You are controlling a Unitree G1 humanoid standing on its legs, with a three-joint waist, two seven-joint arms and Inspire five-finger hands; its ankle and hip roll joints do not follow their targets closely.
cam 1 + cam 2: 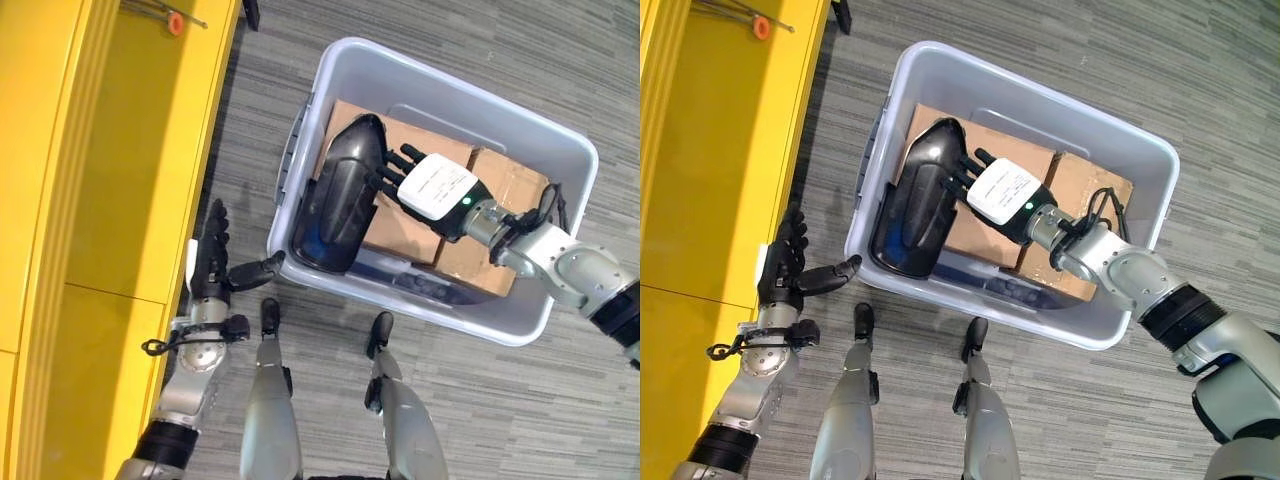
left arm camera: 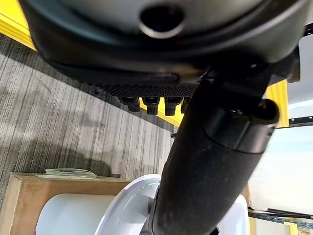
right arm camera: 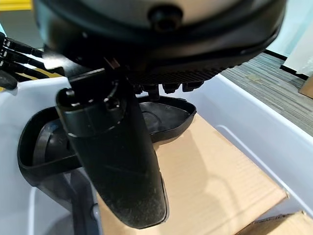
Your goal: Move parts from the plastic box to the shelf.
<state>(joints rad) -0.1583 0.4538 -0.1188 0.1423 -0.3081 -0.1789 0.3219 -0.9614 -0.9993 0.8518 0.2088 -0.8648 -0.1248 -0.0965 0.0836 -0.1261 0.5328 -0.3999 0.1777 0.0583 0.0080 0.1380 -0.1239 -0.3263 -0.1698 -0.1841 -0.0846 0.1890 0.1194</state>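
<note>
Inside the plastic box (image 1: 560, 150), the right hand (image 1: 430, 185) reaches relaxed fingers to the black part (image 1: 335, 200); left hand (image 1: 212, 262) released beside it.

Both arms are silver-grey with black bands at the joints. The right hand (image 1: 1005, 195) is dark with a white plate on its back bearing a small green light, and black cables loop at its wrist. The left hand (image 1: 212, 262) is dark too, with a white cover along one side.
</note>
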